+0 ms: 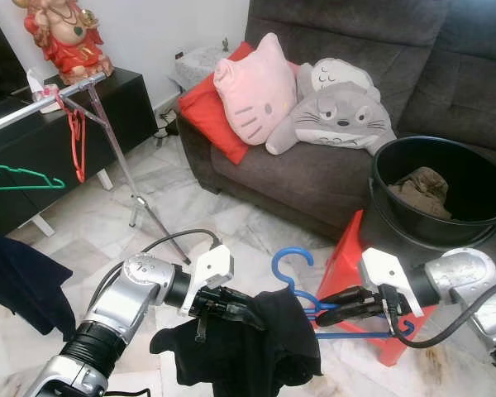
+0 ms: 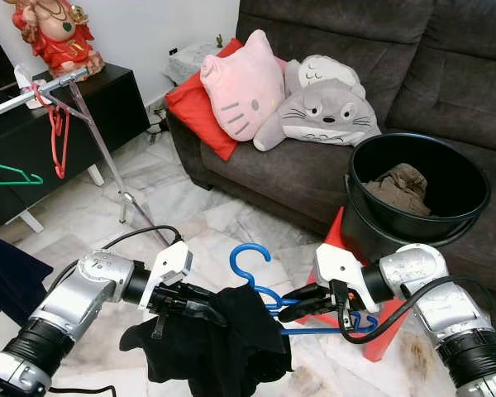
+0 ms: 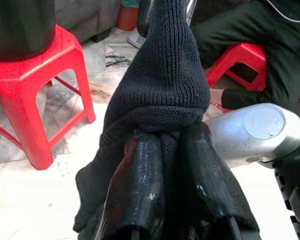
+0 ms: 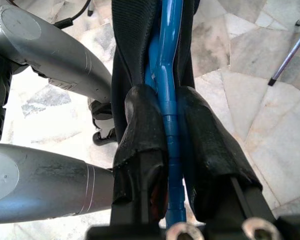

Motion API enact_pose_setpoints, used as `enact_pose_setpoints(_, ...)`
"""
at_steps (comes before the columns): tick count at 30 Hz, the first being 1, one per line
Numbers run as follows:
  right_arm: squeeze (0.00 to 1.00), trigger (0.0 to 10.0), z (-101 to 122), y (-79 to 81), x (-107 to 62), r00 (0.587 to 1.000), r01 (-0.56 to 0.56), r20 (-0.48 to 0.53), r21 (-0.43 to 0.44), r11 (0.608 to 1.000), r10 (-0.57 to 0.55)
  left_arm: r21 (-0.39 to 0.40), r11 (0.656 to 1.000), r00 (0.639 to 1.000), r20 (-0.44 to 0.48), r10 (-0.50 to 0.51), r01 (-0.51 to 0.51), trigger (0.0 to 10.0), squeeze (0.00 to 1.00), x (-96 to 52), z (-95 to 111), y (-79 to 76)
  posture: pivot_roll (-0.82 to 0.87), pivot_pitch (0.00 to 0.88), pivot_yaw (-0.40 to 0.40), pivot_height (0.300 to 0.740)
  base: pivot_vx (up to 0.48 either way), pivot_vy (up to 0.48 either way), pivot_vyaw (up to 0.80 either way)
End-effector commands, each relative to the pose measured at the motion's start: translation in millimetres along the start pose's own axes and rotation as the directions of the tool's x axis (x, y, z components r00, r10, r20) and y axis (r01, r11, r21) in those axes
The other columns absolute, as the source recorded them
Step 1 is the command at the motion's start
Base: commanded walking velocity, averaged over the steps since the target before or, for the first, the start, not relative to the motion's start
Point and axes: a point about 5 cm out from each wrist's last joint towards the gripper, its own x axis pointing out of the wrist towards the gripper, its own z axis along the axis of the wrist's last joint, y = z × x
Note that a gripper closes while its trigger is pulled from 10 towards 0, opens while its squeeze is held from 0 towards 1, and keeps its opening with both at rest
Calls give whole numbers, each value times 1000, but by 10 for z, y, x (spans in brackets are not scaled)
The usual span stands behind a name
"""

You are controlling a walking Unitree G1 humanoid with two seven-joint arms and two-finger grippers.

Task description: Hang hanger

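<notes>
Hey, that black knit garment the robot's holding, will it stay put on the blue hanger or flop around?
The black garment is probably floppy: it sags in folds below the left gripper. Its knit looks grippy, so it likely clings to the blue hanger in the right gripper.

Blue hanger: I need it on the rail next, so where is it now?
In the eye views the blue hanger is low and central, gripped by the right gripper, beside the black garment held by the left gripper.
</notes>
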Motion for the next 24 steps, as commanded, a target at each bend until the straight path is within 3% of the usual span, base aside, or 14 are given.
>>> enact_pose_setpoints(1,0,0,26,20,37,1000,-14,19,-12,1000,14,33,999,1000,17,14,-15,10000,0,-38,113,34,-192,54,37,740,0,0,0)
enact_pose_setpoints(19,0,0,18,32,92,999,13,46,-2,1000,-13,48,999,1000,14,14,-15,10000,0,-45,176,76,-195,34,44,740,0,0,0)
enact_pose_setpoints(21,0,0,12,33,95,999,17,47,0,1000,-17,46,999,1000,15,11,-12,10000,235,-42,179,75,-196,30,46,740,0,0,0)
enact_pose_setpoints(22,0,0,12,33,96,999,17,47,0,1000,-17,46,999,1000,15,11,-11,10000,235,-42,178,75,-196,30,46,740,0,0,0)
enact_pose_setpoints(23,0,0,14,27,94,998,27,50,0,1000,-26,44,999,1000,16,9,-10,10000,808,-43,180,76,-196,29,47,740,0,0,0)
enact_pose_setpoints(24,0,0,15,21,91,998,33,53,1,999,-33,43,999,1000,15,9,-10,10000,902,-43,180,78,-198,30,48,740,0,0,0)
